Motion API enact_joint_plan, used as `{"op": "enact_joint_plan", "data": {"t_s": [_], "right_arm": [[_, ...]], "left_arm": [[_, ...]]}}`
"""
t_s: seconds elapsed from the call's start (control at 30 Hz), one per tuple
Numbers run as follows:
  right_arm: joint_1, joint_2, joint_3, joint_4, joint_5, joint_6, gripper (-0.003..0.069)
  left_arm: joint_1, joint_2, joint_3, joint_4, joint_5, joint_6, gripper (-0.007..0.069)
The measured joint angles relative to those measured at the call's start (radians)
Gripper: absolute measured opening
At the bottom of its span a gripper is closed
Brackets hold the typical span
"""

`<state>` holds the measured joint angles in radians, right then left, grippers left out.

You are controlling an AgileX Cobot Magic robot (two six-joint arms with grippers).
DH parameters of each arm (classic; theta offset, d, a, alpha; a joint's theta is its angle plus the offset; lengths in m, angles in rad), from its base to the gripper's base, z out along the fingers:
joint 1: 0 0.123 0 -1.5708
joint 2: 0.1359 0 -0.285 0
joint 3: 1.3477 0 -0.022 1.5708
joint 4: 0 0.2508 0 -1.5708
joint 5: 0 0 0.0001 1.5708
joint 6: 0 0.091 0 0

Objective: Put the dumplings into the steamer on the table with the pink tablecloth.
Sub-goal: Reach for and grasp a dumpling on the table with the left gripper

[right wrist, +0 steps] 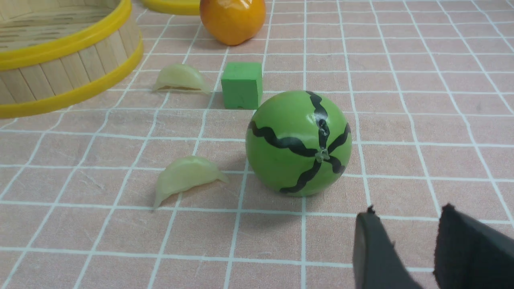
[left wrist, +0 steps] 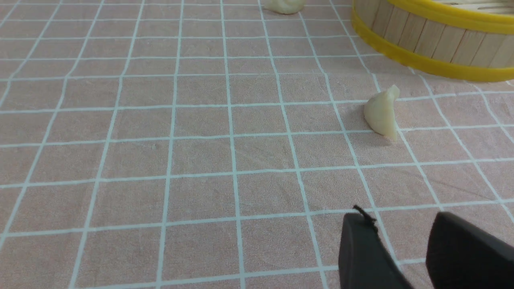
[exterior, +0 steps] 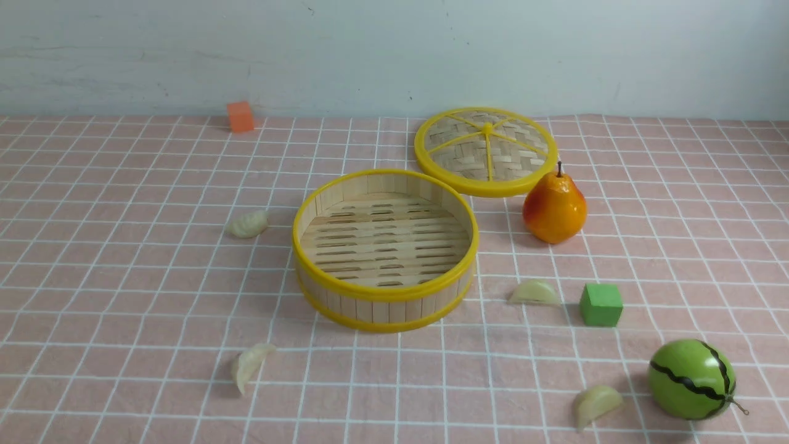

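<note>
The steamer (exterior: pixel 382 308) stands empty in the middle of the pink tablecloth (exterior: pixel 123 277). Several dumplings lie on the cloth around it: one at its left (exterior: pixel 246 224), one front left (exterior: pixel 249 365), one at its right (exterior: pixel 535 292), one front right (exterior: pixel 596 404). Neither gripper shows in the front view. My left gripper (left wrist: pixel 401 224) is open and empty above bare cloth, short of a dumpling (left wrist: pixel 381 114) and the steamer's wall (left wrist: pixel 433 44). My right gripper (right wrist: pixel 405 216) is open and empty, near the toy watermelon, with two dumplings (right wrist: pixel 186 174) (right wrist: pixel 180 78) beyond.
The woven yellow-rimmed lid (exterior: pixel 486 151) lies flat behind the steamer. An orange pear (exterior: pixel 555 208), a green cube (exterior: pixel 600 304) and a green toy watermelon (exterior: pixel 691 379) stand on the right. An orange cube (exterior: pixel 240 116) sits at the back left by the wall.
</note>
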<state>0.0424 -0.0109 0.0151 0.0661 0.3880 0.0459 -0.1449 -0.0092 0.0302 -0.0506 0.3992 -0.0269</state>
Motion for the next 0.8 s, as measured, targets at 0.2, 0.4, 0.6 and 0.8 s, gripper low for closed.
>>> {"op": "enact_joint_plan", "data": {"t_s": [0.2,0.4,0.6,0.8], "right_arm": [[0.0,0.0,0.0,0.0,0.0,0.0,0.0239],[0.0,0.0,0.0,0.0,0.0,0.0,0.0239],[0.0,0.0,0.0,0.0,0.0,0.0,0.0239],[0.0,0.0,0.0,0.0,0.0,0.0,0.0239]], "left_arm": [[0.0,0.0,0.0,0.0,0.0,0.0,0.0237],[0.0,0.0,0.0,0.0,0.0,0.0,0.0238],[0.0,0.0,0.0,0.002,0.0,0.003,0.0238],[0.0,0.0,0.0,0.005,0.0,0.009,0.0238]]}}
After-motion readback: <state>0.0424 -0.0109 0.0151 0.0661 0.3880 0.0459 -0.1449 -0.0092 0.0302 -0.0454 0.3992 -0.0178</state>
